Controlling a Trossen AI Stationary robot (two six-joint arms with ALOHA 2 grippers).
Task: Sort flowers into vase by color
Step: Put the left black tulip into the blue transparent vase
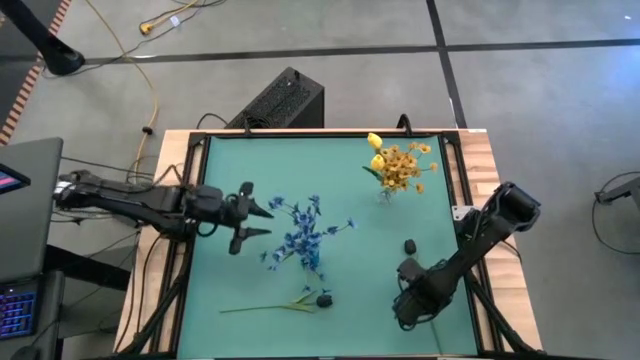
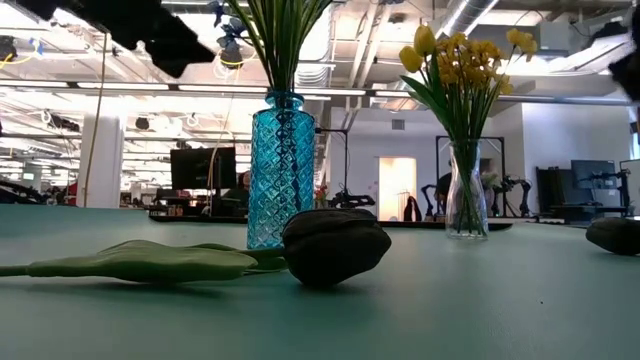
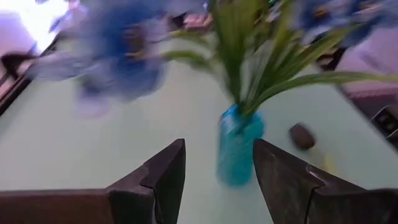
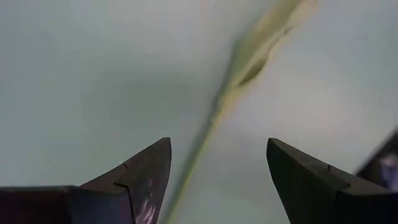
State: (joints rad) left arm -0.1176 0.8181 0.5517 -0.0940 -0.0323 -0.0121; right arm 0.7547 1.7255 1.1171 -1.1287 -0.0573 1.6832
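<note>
The left gripper [image 1: 262,218] hovers with fingers apart beside the blue vase [image 2: 281,170], while the right gripper [image 1: 407,300], also spread and empty, hangs near a dark bud [image 1: 410,245].

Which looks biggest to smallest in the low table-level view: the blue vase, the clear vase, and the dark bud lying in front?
1. blue vase
2. dark bud, though it is nearest the camera, so its rank is unsure
3. clear vase, which stands farther back
</note>
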